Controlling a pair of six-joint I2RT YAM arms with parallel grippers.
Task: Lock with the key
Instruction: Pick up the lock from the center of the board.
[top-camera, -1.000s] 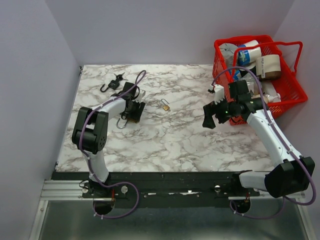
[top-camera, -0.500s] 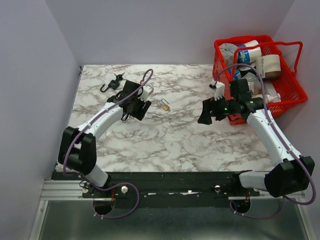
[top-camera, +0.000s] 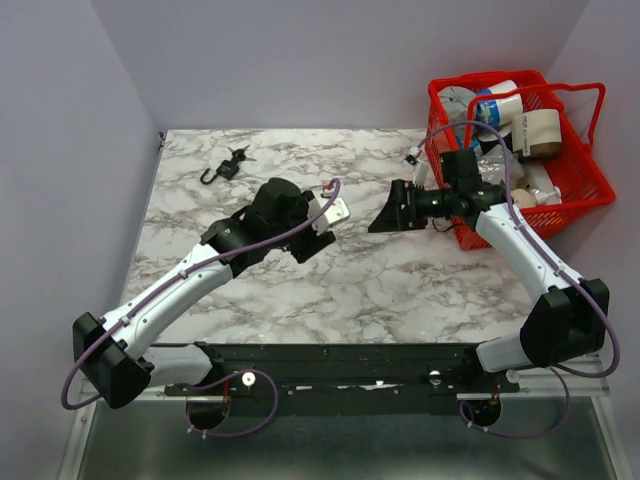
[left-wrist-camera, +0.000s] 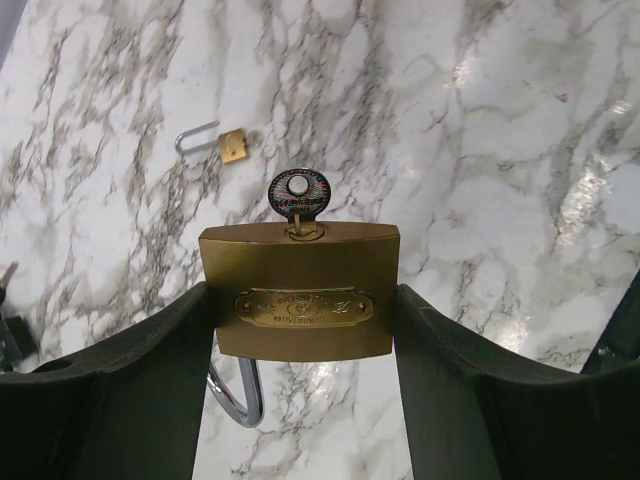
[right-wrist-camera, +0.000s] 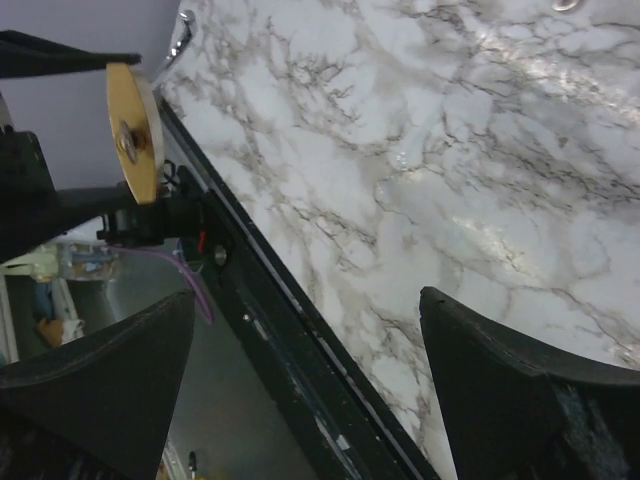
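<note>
So, the key is sitting in the keyhole of the big brass padlock, blade buried, with only its dark round head sticking out. The left gripper has that padlock clamped by its two flanks, up off the marble table. The right gripper hangs off to the side with its fingers spread wide and nothing in them.

Handling-wise, I'd guess the key is light, stiff and a bit slick: thin flat metal, tiny next to the lock. The head is the only place to grab. I'd pinch it across the flat faces so it can be twisted without skating off. The padlock looks solid and heavy, so the left hold probably has to resist that twist.

The left wrist camera is the only view that shows the key properly. It also shows a bit of silver shackle poking out below (can't tell if it's pushed home) and a small brass padlock lying on the marble beyond. The right wrist view catches the big lock edge-on, up left, with the key just a nub. Overhead, the left arm hides the lock, but you can see the two grippers facing each other, near but apart. That view also has the black padlock far back left and the red basket at the right.
</note>
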